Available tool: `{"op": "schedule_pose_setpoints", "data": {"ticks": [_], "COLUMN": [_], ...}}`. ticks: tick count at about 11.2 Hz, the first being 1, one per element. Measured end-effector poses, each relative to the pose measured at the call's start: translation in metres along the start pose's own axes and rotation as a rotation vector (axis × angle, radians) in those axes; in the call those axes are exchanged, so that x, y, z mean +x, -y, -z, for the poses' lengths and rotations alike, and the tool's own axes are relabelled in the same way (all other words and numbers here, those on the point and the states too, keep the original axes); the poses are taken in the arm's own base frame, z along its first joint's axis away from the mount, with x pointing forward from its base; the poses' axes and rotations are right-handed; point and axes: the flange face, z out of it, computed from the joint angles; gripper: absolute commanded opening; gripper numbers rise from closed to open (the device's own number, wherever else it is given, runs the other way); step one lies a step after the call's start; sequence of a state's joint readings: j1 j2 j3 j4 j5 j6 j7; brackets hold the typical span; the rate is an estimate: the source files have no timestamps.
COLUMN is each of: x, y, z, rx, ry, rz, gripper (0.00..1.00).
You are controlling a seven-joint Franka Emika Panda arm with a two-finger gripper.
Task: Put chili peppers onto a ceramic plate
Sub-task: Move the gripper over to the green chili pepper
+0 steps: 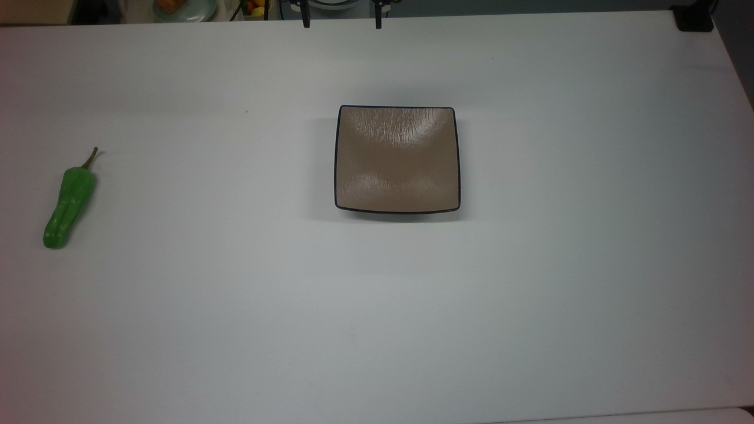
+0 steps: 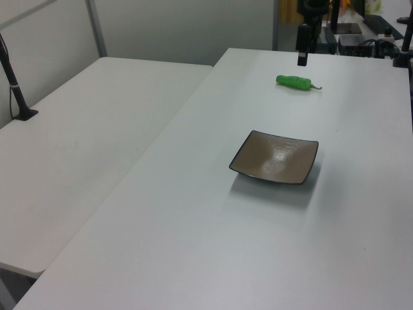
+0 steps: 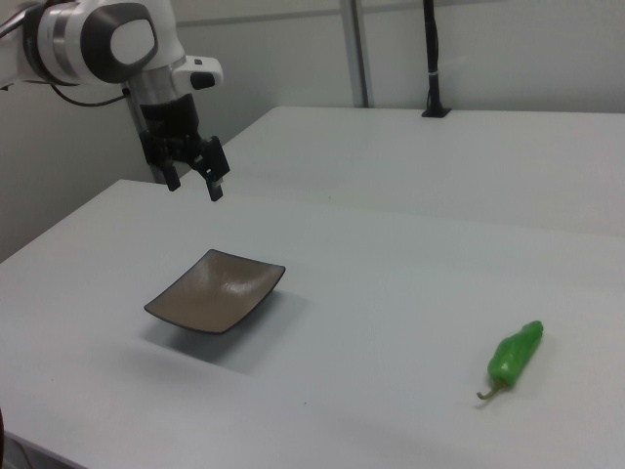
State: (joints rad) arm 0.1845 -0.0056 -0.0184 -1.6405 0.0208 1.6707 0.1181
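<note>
A green chili pepper (image 1: 69, 200) (image 2: 294, 82) (image 3: 515, 357) lies on the white table at the top view's far left, its stem pointing away from the front edge. The square tan ceramic plate (image 1: 397, 159) (image 2: 275, 157) (image 3: 217, 290) sits bare near the table's middle, well apart from the pepper. My gripper (image 1: 341, 22) (image 2: 302, 57) (image 3: 195, 186) hangs open above the table's far edge in the top view, behind the plate, with nothing between its fingers. In the right view it hovers up and to the left of the plate.
A second white table (image 2: 71, 135) adjoins this one on the left view's left, with a black clamped post (image 2: 16, 84) (image 3: 433, 59). A black block (image 1: 694, 17) sits at the top view's far right corner. Dishes and clutter (image 1: 182, 9) stand beyond the far edge.
</note>
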Motion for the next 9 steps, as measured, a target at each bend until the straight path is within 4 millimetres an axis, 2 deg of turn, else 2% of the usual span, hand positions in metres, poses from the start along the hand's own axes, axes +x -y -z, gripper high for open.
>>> {"op": "schedule_pose_setpoints", "data": {"ticks": [9], "x": [-0.0005], "y": [0.0005], "z": [-0.0100], "rx": [-0.002], "ry": [0.018], "rz": [0.009], "gripper": [1.00]}}
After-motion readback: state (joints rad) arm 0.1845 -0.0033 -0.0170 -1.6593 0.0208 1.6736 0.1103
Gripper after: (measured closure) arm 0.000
